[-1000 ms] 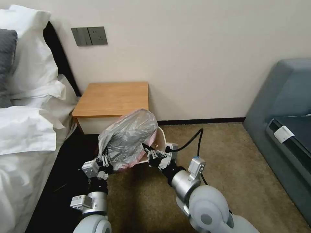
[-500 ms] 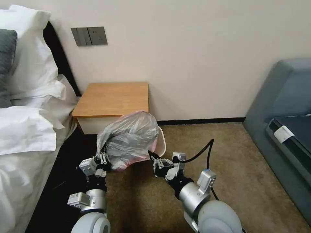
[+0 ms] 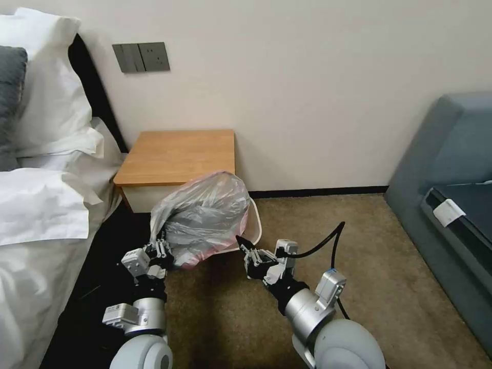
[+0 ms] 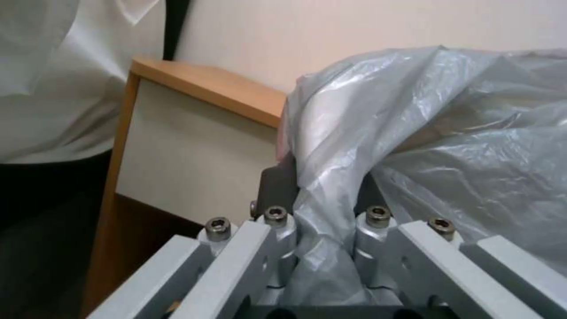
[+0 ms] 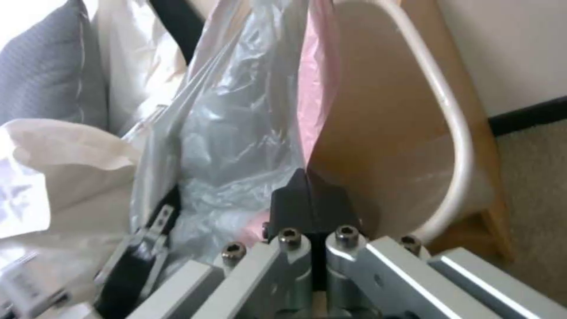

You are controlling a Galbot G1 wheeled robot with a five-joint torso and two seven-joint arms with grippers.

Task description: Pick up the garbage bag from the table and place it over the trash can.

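Draping over the trash can (image 3: 254, 220), the garbage bag (image 3: 202, 215) is bulging up in front of the desk (image 3: 177, 156).

The bag is billowing as a wrinkled grey mound whose long axis is running from the left claw (image 3: 160, 249) up toward the can's far rim, its pinkish-red rim (image 5: 313, 88) lying along the near edge and down inside the can. The left claw is pinching a bunched fold of bag (image 4: 322, 230) between its fingers at the bag's lower left corner. The right claw (image 3: 245, 246) is sitting just beside the can's near right rim with its dark fingertips (image 5: 310, 199) pressed together; whether they are touching the pink film is unclear. The bed (image 3: 41, 205) is flanking the left, a grey sofa (image 3: 451, 195) standing well apart right.
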